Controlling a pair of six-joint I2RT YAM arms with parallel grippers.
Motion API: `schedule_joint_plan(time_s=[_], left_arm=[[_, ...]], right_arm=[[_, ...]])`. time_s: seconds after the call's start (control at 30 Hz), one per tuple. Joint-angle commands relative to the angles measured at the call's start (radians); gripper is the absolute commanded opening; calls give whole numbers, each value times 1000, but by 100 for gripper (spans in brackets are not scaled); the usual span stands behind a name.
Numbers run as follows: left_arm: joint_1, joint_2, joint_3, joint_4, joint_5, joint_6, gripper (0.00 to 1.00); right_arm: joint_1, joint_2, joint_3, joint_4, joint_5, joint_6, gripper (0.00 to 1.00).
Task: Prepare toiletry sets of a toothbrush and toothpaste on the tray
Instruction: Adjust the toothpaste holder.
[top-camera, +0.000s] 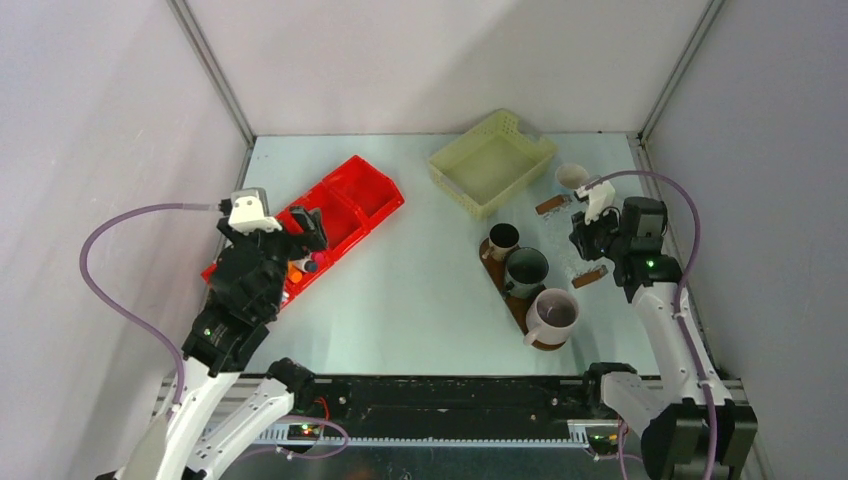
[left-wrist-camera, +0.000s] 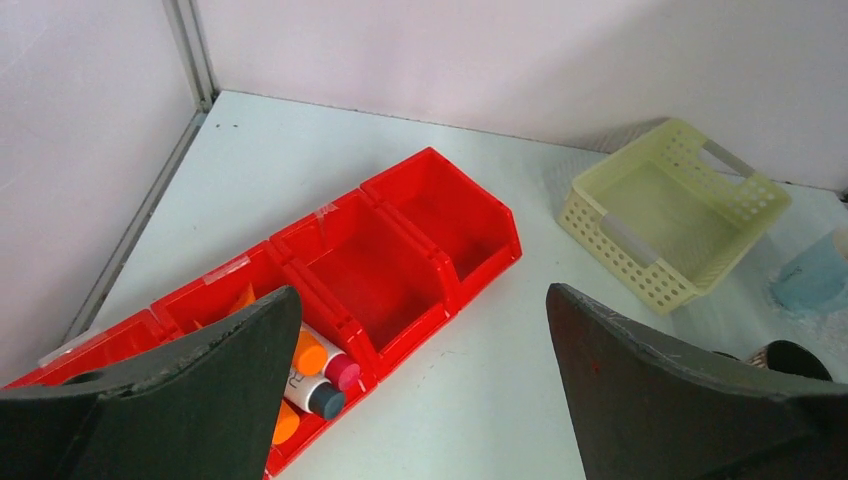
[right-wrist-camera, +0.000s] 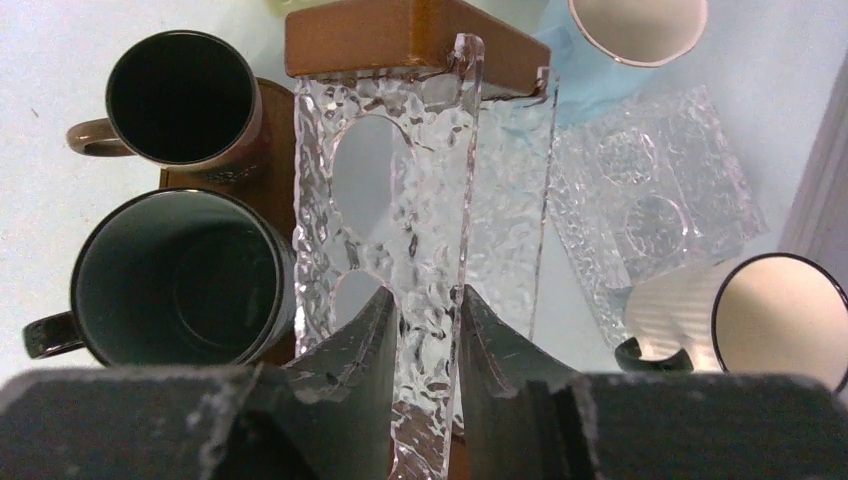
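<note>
The dark brown oval tray (top-camera: 493, 264) carries a small dark brown mug (top-camera: 503, 240), a dark green mug (top-camera: 527, 268) and a mauve-grey mug (top-camera: 553, 313). My right gripper (top-camera: 584, 233) hangs just right of the tray. In the right wrist view it (right-wrist-camera: 428, 296) is shut on a clear textured plastic holder (right-wrist-camera: 385, 200) with a brown wooden end, beside the green mug (right-wrist-camera: 180, 280) and brown mug (right-wrist-camera: 180, 95). Orange and white toothpaste tubes (left-wrist-camera: 312, 370) lie in the red bin (left-wrist-camera: 400, 270). My left gripper (left-wrist-camera: 420, 300) is open and empty above them. No toothbrush shows.
A pale yellow mesh basket (top-camera: 492, 160) stands at the back. A light blue cup (top-camera: 572, 177) stands at the back right. A second clear holder (right-wrist-camera: 655, 205) lies on the table, and a cream mug with a dark rim (right-wrist-camera: 785, 320) stands near the right wall.
</note>
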Motion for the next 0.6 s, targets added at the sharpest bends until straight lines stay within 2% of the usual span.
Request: schedule_joint_plan(time_s=[0.0,0.23,0.57], left_arm=[[38,-25,-7,22,20,27,100],[66,-29,-17,29,36,26,100],[68,-18,-23,33,35,30,100]], right_arm=[[-49,55,15,131,-122,-62,0],[-113,169,17,135,-241,-91,0],[-136,234,14,68,-353,-109,0]])
